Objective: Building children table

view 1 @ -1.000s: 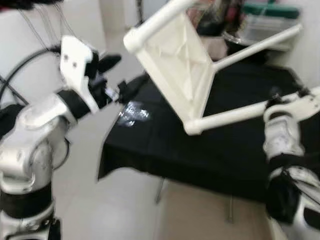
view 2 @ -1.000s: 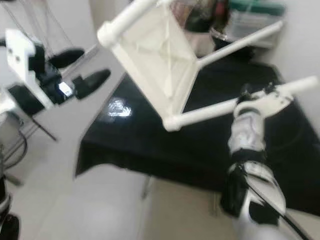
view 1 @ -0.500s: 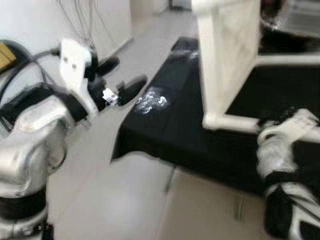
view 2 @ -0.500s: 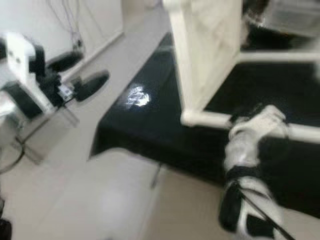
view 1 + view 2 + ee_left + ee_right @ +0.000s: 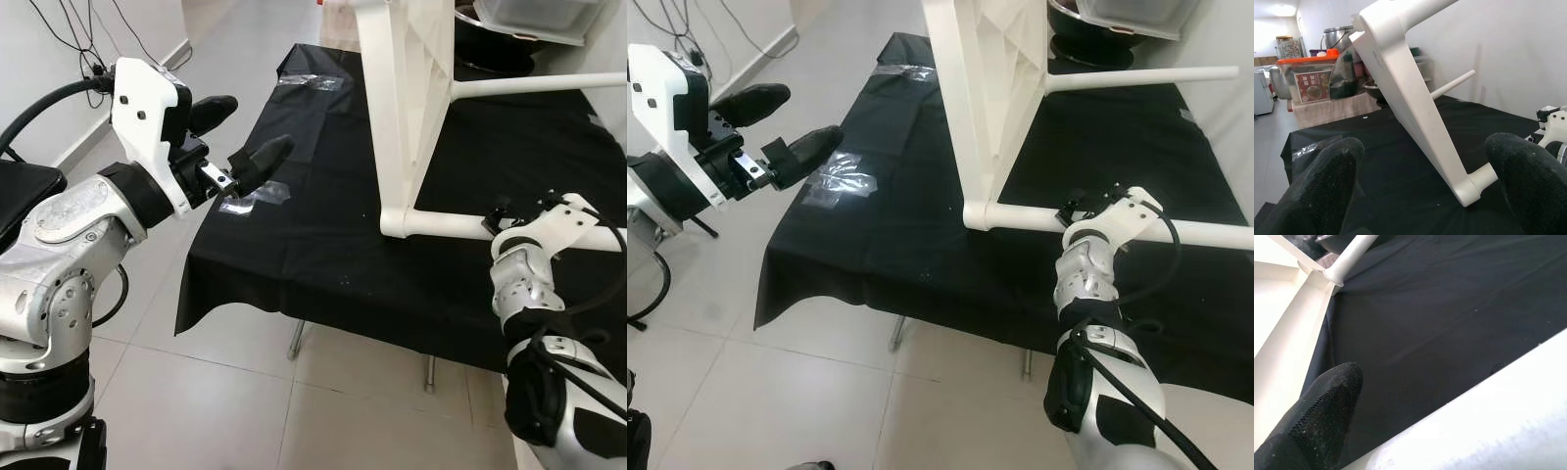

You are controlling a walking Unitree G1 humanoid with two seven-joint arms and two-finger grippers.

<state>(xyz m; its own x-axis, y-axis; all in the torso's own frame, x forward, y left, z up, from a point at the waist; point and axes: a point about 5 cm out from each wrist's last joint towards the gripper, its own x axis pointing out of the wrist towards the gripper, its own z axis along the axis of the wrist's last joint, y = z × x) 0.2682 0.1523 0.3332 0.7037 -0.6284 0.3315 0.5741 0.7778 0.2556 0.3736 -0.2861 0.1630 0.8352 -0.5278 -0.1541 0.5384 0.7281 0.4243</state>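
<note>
Left eye view: left end effector [image 5: 243,131] hovers released off the near-left corner of the black-draped counter [image 5: 323,245], fingers spread wide, touching nothing. Clear tape patches [image 5: 838,176] shine on the cloth beside it. White children's table [image 5: 407,108] stands tipped on its edge mid-counter, legs pointing right. Right end effector [image 5: 1415,401] is clenched on the lower leg [image 5: 1205,233], well apart from the left.
</note>
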